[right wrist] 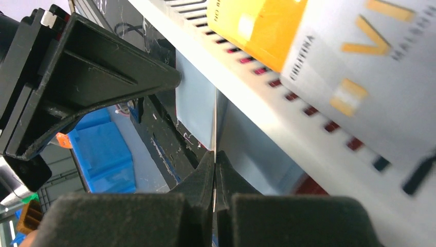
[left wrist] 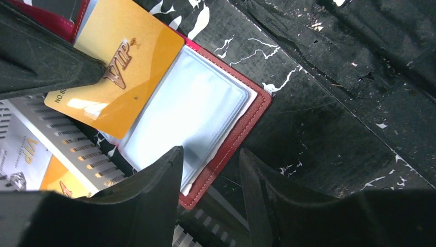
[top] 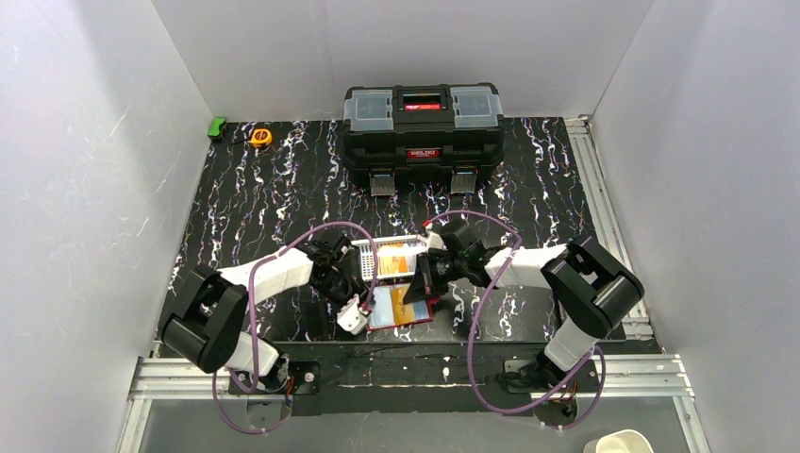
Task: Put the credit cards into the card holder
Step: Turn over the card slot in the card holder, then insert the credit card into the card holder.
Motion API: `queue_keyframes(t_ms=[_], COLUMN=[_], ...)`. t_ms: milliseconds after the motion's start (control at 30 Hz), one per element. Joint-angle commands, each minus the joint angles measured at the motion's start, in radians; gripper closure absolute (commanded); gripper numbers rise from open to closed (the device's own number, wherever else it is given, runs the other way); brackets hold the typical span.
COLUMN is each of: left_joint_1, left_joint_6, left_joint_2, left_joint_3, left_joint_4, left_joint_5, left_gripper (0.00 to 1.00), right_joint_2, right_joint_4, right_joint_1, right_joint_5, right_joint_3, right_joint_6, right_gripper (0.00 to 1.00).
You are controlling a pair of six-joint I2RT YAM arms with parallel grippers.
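The red card holder lies open near the front edge, its clear sleeves facing up. An orange card lies slanted across the sleeves and also shows in the top view. My right gripper is shut on this card's edge, and the right wrist view shows a thin sheet edge-on between its pads. My left gripper is open, with the holder's red corner between its fingers. More cards, orange and grey-silver, lie in the white basket.
The white mesh basket stands just behind the holder, between the two grippers. A big black toolbox is at the back. An orange tape measure and a green object lie at the back left.
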Motion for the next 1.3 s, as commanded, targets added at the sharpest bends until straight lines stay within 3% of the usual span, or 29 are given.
queue_keyframes(t_ms=[0, 200, 500, 933, 1100, 1267], left_joint_1=[-0.011, -0.013, -0.014, -0.014, -0.019, -0.021], left_joint_6=[0.115, 0.188, 0.282, 0.337, 0.349, 0.363], left_joint_2=[0.015, 0.03, 0.04, 0.057, 0.052, 0.044], left_joint_3=[-0.001, -0.019, -0.022, -0.01, -0.009, -0.013], left_joint_4=[-0.025, -0.034, -0.085, -0.118, -0.124, -0.144], left_joint_5=[0.023, 0.006, -0.001, 0.006, 0.024, 0.018], left_gripper=[0.57, 0.62, 0.66, 0.72, 0.72, 0.72], right_joint_2=[-0.072, -0.088, -0.066, 0.002, 0.065, 0.072], right_joint_4=[0.085, 0.232, 0.427, 0.462, 0.563, 0.535], right_joint_1=[-0.032, -0.062, -0.102, -0.106, -0.108, -0.109], right_joint_5=[0.022, 0.075, 0.031, -0.001, -0.053, -0.073], right_joint_3=[-0.071, -0.164, -0.225, -0.204, -0.217, -0.196], right_joint_6=[0.009, 0.07, 0.152, 0.167, 0.218, 0.203], right_gripper=[0.99, 0.99, 0.99, 0.99, 0.99, 0.99])
